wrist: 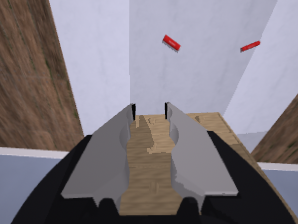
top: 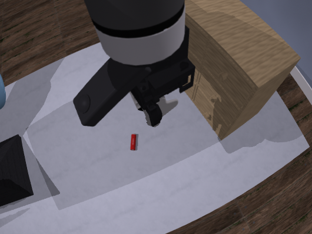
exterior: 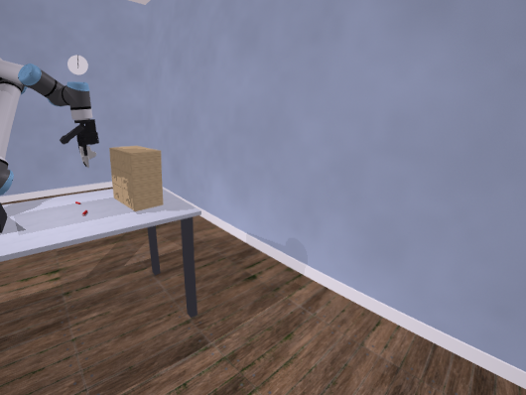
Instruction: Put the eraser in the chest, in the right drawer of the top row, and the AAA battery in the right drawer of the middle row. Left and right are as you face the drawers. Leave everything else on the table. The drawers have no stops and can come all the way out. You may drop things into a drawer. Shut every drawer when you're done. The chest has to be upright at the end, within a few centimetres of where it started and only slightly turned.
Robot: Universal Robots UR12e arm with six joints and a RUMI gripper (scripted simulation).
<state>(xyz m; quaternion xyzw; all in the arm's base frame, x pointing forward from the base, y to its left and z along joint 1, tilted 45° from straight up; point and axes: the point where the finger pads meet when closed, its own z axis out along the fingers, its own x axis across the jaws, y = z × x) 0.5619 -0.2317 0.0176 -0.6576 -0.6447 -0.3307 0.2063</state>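
My jaws: a little apart, with nothing between my fingertips; my gripper hangs above the worktop, pointing down.
Chest: the wooden chest stands upright near the worktop's right-hand corner in the exterior view; its drawer fronts look flush where they show.
Thick red cylinder: this piece lies on its side, well in from the edges, out in front of the drawers.
Thin red cylinder: this slimmer piece lies apart from it, nearer the far long edge in the exterior view.
AAA battery: I cannot tell for certain which red piece it is, but both lie on the worktop.
Eraser: I cannot make out where it is.
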